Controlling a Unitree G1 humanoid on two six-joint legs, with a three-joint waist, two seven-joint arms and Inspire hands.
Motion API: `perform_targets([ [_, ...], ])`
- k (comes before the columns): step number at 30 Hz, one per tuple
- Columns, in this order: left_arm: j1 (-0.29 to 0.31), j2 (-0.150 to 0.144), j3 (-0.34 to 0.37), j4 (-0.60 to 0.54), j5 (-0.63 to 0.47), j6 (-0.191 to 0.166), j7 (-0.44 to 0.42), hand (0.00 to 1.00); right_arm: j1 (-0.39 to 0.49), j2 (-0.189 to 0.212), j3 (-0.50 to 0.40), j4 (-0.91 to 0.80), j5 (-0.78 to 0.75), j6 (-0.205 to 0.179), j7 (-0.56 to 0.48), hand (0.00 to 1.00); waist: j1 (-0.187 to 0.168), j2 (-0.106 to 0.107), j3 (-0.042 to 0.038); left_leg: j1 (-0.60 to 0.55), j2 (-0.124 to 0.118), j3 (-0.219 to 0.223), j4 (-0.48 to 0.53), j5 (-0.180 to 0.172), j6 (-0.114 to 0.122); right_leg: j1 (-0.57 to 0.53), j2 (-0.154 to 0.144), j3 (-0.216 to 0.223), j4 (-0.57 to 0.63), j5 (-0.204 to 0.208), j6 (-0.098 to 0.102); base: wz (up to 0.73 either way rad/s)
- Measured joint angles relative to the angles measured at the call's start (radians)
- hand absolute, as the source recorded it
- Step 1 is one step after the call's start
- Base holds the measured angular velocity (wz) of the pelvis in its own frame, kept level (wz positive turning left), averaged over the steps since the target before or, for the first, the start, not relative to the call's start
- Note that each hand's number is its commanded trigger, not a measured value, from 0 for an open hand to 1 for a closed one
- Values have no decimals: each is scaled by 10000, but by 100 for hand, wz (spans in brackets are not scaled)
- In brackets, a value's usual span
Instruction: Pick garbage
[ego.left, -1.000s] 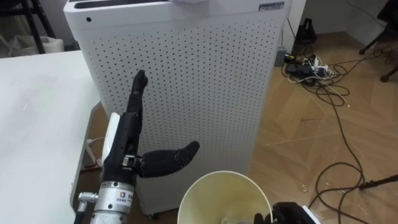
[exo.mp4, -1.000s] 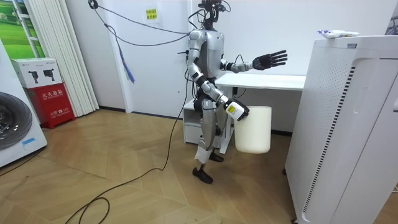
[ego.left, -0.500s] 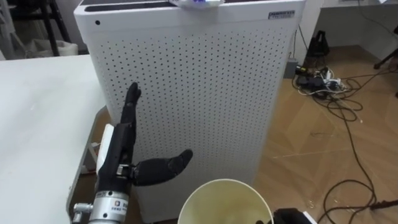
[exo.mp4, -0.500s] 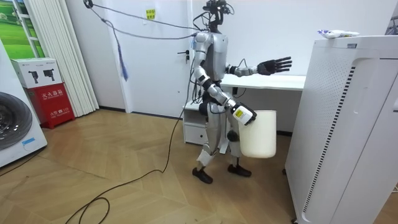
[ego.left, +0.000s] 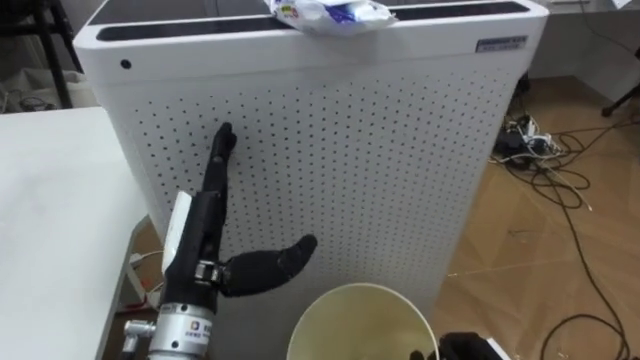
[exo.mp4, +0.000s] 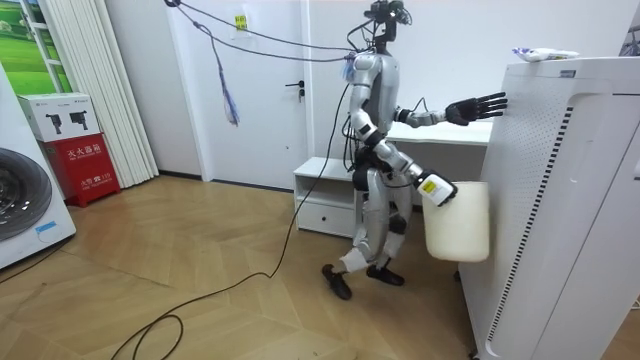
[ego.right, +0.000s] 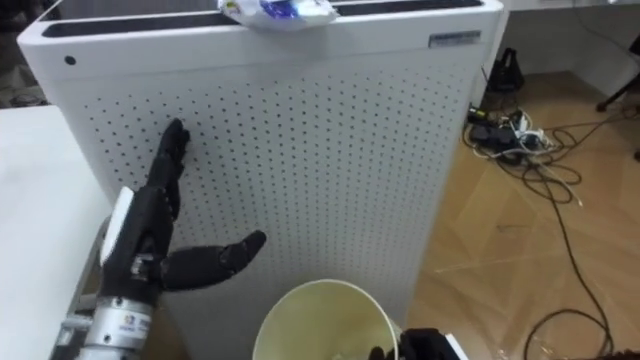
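Note:
A crumpled white and blue wrapper (ego.left: 330, 14) (ego.right: 278, 11) (exo.mp4: 543, 54) lies on top of a tall white perforated appliance (ego.left: 350, 160) (exo.mp4: 560, 200) right in front of me. My left hand (ego.left: 205, 230) (ego.right: 150, 225) (exo.mp4: 478, 106) is raised before the appliance's front, well below the wrapper, open, with straight fingers pointing forward and the thumb out to the side. My right hand (ego.left: 462, 348) (exo.mp4: 432, 186) sits low at the rim of a cream-white bin (ego.left: 345, 312) (ego.right: 300, 318) (exo.mp4: 457, 220) and carries it close to the appliance's side.
A white table (ego.left: 50, 200) lies at my left, touching the appliance's corner. Cables (ego.left: 555, 170) and a power strip trail over the wooden floor to the right. In the room view a low drawer cabinet (exo.mp4: 325, 190) stands behind me, a washing machine (exo.mp4: 20, 200) far off.
I have walked towards the appliance, the bin swinging along in my right hand. The eye view has shifted, and the wrapper on top has come more into sight. My left hand stays raised.

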Motion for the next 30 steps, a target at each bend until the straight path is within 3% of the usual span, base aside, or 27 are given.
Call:
perform_targets([
  [2, 67, -12, -145, -15, 129, -96, 97, 0, -203, 14, 56, 1, -45, 0, -81, 100, 34, 7, 6, -10, -30, -65, 25, 0, -6, -142, 160, -105, -1771, 65, -17, 30],
  [3, 72, -18, -159, -25, 156, -40, 94, 0, -201, -10, 166, 19, -58, 3, -156, 100, -99, 85, -2, -11, -16, -164, 51, 0, -52, -152, 390, -65, -2521, 340, -56, 41],
  [7, 53, -27, -85, -22, 302, 10, 188, 0, -163, 25, 369, 35, -68, 7, -83, 100, -170, 57, -2, 172, -7, -265, -872, 502, -244, 23, 637, -95, -3445, 702, -139, 10],
  [10, 54, 70, -11, -24, 317, 19, 189, 0, -227, 26, 351, 33, -36, 6, 99, 100, -164, 12, -11, 314, 27, -259, -1479, 869, -315, 84, 757, -114, -3986, 984, -163, -5],
  [16, 57, 160, 6, -78, 371, 18, 319, 0, -207, 83, 360, 33, -62, 6, 164, 100, -57, -81, -49, 382, 208, -258, -2047, 1218, -435, 234, 1056, -127, -4833, 1500, -294, -6],
  [19, 77, 276, 21, -76, 372, 35, 299, 0, -210, 77, 354, 32, -125, 6, 194, 100, -57, -78, -55, 479, 330, -270, -2040, 1242, -447, 484, 1176, -320, -5139, 1644, -383, 0],
  [23, 108, 261, 96, -119, 411, 36, 298, 0, -229, -1, 310, 32, -275, -78, 369, 100, -3, -93, -74, 595, 356, -238, -2115, 1244, -500, 523, 1208, -199, -5153, 1650, -393, -5],
  [27, 102, 310, 214, -721, 817, 32, 361, 0, -106, 0, 321, -17, -367, -97, 498, 100, -271, -3, -166, 895, 338, -305, -2172, 1215, -569, 885, 1332, -75, -5444, 1644, -389, -3],
  [30, 89, 335, 334, -1263, 1295, -2, 360, 0, -86, -3, 315, -21, -360, -113, 587, 100, -365, 28, -191, 1173, 348, -284, -2337, 1217, -580, 1189, 1384, -70, -5736, 1739, -371, -2],
])
